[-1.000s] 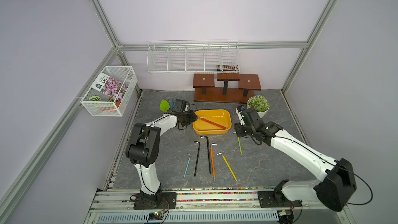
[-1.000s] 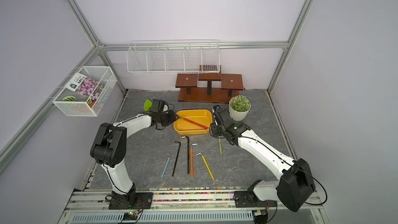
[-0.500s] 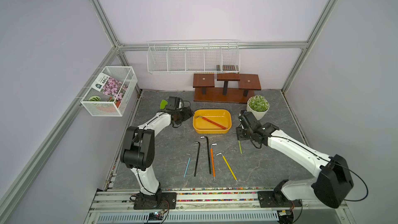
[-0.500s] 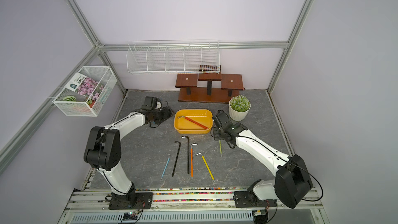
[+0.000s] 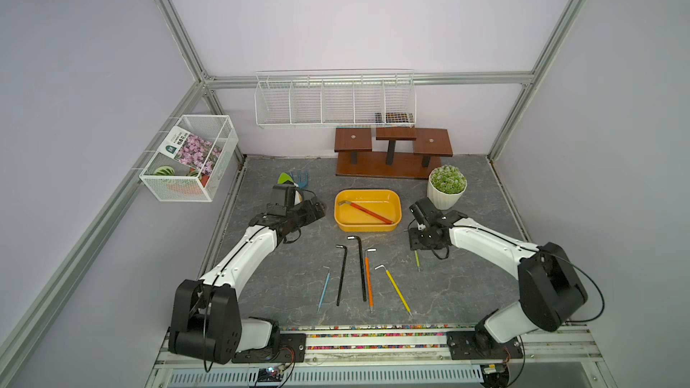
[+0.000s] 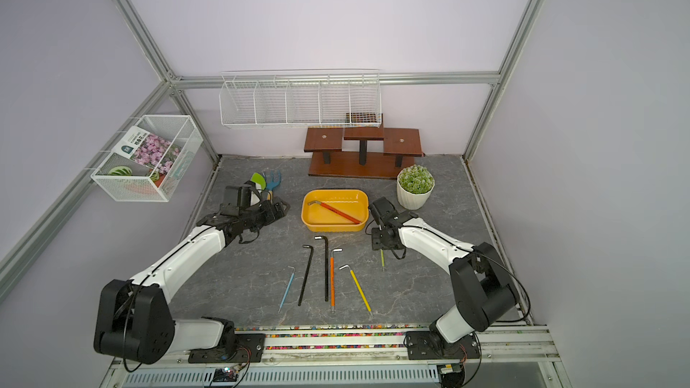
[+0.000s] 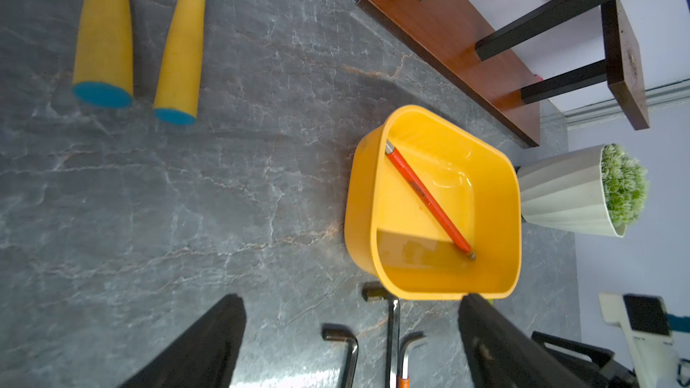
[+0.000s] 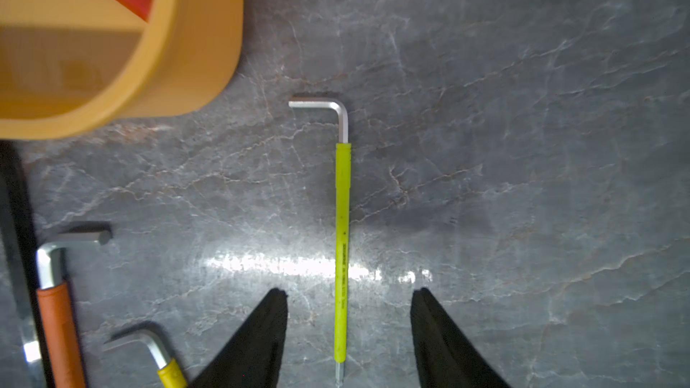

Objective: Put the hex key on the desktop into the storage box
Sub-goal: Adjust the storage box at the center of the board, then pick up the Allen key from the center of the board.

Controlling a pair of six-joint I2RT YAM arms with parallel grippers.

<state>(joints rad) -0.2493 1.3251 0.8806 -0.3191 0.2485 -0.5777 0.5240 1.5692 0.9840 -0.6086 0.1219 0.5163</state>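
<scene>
A long wire basket [image 5: 335,98] is mounted on the back wall, at upper centre in both top views. A dark chequered item [image 5: 391,117] is seen in its rightmost compartment. A smaller mesh basket [image 5: 188,158] is hung at the left, and a tilted flower packet [image 5: 190,149] is held in it. Below the long basket a brown wooden stand [image 5: 388,151] is set, with three platforms on black posts. A potted plant [image 5: 447,187] in a ribbed white pot is placed lower right of the stand. A green trowel [image 5: 285,178] and a blue rake [image 5: 300,178] are laid side by side left of centre. Their yellow handles [image 7: 102,31], capped in blue, are shown at upper left in the left wrist view.
</scene>
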